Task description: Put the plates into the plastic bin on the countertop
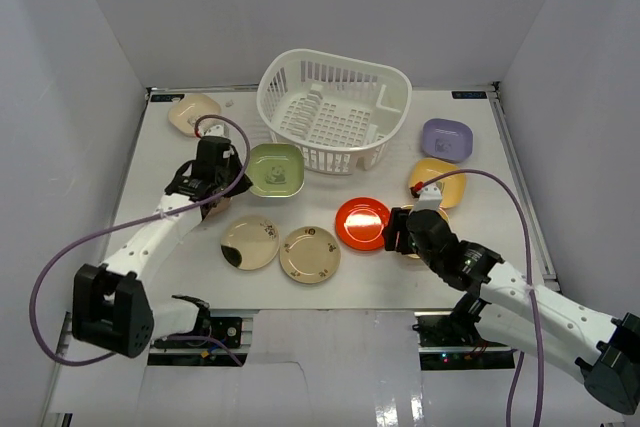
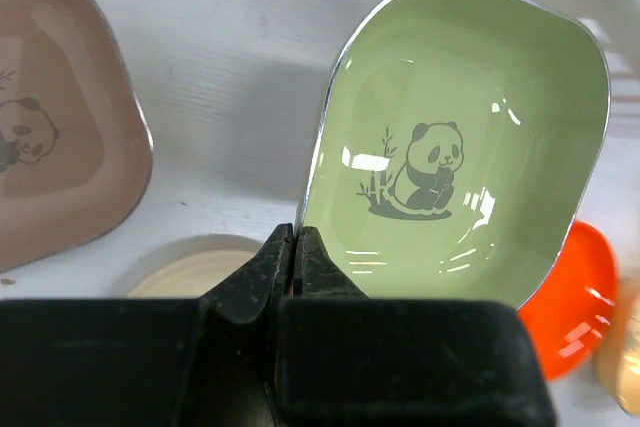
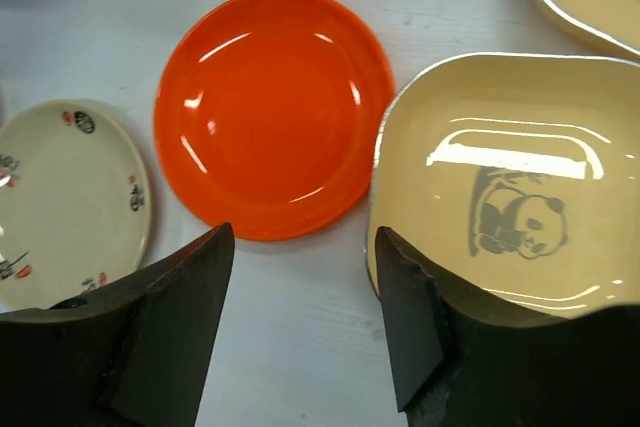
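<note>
My left gripper (image 2: 293,247) (image 1: 238,173) is shut on the near-left rim of the green panda plate (image 2: 460,147) (image 1: 276,169), just in front of the white plastic bin (image 1: 335,112). My right gripper (image 3: 305,245) (image 1: 398,229) hangs open over bare countertop (image 3: 300,327). Its left finger is near the red-orange plate (image 3: 270,112) (image 1: 362,222), and its right finger is at the left rim of a cream square panda plate (image 3: 500,187). Two round cream plates (image 1: 249,242) (image 1: 310,254) lie in front.
A lavender plate (image 1: 446,139) and a yellow plate (image 1: 438,182) lie right of the bin. A cream plate (image 1: 193,112) sits at the far left. A brownish-pink plate (image 2: 50,147) lies left of the green one. Pale walls enclose the countertop (image 1: 330,292).
</note>
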You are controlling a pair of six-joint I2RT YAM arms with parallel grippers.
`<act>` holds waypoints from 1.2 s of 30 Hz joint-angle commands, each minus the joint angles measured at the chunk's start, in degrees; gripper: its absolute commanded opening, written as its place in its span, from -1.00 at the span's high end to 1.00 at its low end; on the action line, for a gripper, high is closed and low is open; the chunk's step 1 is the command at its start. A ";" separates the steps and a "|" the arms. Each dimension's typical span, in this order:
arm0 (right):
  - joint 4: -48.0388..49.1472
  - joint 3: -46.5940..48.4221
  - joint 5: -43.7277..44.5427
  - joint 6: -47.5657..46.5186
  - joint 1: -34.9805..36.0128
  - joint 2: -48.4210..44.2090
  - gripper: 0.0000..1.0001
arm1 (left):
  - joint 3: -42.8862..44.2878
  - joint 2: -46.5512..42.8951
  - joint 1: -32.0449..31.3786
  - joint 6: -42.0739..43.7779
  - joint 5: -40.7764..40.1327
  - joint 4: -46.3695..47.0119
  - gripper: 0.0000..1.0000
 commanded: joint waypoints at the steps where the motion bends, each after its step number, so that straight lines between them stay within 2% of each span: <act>1: -4.56 3.35 9.77 2.17 0.32 0.66 -0.23 | -2.10 -9.40 -0.17 -0.81 5.47 -2.68 1.00; 3: -6.06 3.44 10.75 2.62 0.32 1.45 -0.16 | -2.63 -13.37 -0.17 -1.34 9.32 -4.61 1.00; 6: -6.59 2.74 9.96 3.50 0.40 3.02 -0.17 | -0.63 -20.23 -0.17 -2.74 11.27 -6.11 1.00; 7: -6.59 2.65 9.61 3.50 0.40 3.03 -0.16 | -0.61 -20.25 -0.17 -3.10 11.62 -6.11 1.00; 10: -7.38 2.48 9.26 3.67 0.40 4.96 -0.15 | 7.36 -16.92 -0.17 -3.45 14.52 -5.24 1.00; 14: -7.30 2.30 5.93 3.41 0.32 5.75 -0.09 | 18.70 -3.95 -0.34 -3.01 15.50 -2.69 1.00; 16: -7.30 1.60 5.65 3.50 0.32 6.28 -0.10 | 24.50 0.38 -0.61 -2.49 12.96 -1.64 1.00; 17: -7.21 1.07 5.39 3.58 0.32 6.72 -0.08 | 30.09 7.37 -0.95 -1.88 11.29 -1.02 1.00; 19: -7.21 0.81 5.13 3.58 0.32 7.25 -0.07 | 32.24 9.96 -1.05 -0.99 9.70 -1.37 1.00; 23: -7.65 0.37 5.21 3.32 0.40 8.21 0.06 | 45.22 23.83 -2.18 0.94 7.77 -4.08 1.00; 34: -7.56 -0.51 3.72 2.71 0.40 9.18 0.15 | 66.52 46.09 -7.11 8.32 -1.29 -14.37 1.00; 36: -7.38 -0.78 3.72 2.62 0.32 9.62 0.19 | 68.11 48.03 -7.46 9.20 -1.29 -16.73 0.92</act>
